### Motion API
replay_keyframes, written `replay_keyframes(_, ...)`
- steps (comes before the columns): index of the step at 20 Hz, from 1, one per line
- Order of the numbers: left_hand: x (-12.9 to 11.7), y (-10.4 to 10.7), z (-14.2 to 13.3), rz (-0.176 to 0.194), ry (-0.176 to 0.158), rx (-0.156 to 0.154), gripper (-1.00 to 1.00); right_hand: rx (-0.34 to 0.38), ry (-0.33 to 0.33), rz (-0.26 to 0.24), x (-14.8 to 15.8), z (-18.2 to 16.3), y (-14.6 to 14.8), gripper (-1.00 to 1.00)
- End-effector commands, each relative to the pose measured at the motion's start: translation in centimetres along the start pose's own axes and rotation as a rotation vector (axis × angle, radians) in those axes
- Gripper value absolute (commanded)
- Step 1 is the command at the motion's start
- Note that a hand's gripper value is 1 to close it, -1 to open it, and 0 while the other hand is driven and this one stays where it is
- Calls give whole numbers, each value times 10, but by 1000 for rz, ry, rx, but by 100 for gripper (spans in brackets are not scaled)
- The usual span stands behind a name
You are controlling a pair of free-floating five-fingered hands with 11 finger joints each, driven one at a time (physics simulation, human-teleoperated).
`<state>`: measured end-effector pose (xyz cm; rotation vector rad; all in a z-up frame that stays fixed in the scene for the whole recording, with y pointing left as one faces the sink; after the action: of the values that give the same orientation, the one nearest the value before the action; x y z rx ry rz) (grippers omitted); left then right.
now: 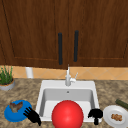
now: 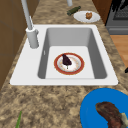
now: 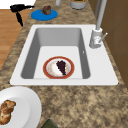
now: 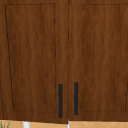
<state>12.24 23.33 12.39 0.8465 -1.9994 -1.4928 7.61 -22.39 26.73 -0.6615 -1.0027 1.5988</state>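
Front view: left robot hand [image 1: 32,115] over the surface's front edge, fingers spread straight and wide, holding nothing, just beside the blue plate [image 1: 11,115] with its brown food [image 1: 15,106]; right robot hand [image 1: 95,114] at the sink's [image 1: 42,96] front right corner, fingers curled narrow on nothing, near the white plate [image 1: 110,113]; red ball [image 1: 67,114] between the 2. Left side view: red-rimmed plate [image 2: 81,67] with a dark piece [image 2: 66,60] on the sink floor. Right side view: left robot hand [image 3: 18,9] by the blue plate [image 3: 37,15] at the far left edge. Upper view: wall cabinet [image 4: 32,57] with 2 dark handles [image 4: 60,100].
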Motion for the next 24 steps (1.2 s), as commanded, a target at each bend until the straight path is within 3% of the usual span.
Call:
replay_keyframes(1, -1, -18, 6, 20, -123, -21, -100, 0, 0, 0, 0, 0, 0, 0)
replay_keyframes(3, -4, -24, 10, 42, -142, -10, -100, 0, 0, 0, 0, 0, 0, 0)
replay_keyframes(7, -7, -36, 16, 59, -186, -17, -100, 0, 0, 0, 0, 0, 0, 0)
replay_keyframes(11, -8, -32, 18, 87, -209, -23, -100, 0, 0, 0, 0, 0, 0, 0)
replay_keyframes(18, -9, -22, 20, 115, -202, -48, -100, 0, 0, 0, 0, 0, 0, 0)
replay_keyframes(20, -7, -17, 22, 99, -189, -85, -100, 0, 0, 0, 0, 0, 0, 0)
replay_keyframes(24, -3, -12, 25, 83, -205, -115, -100, 0, 0, 0, 0, 0, 0, 0)
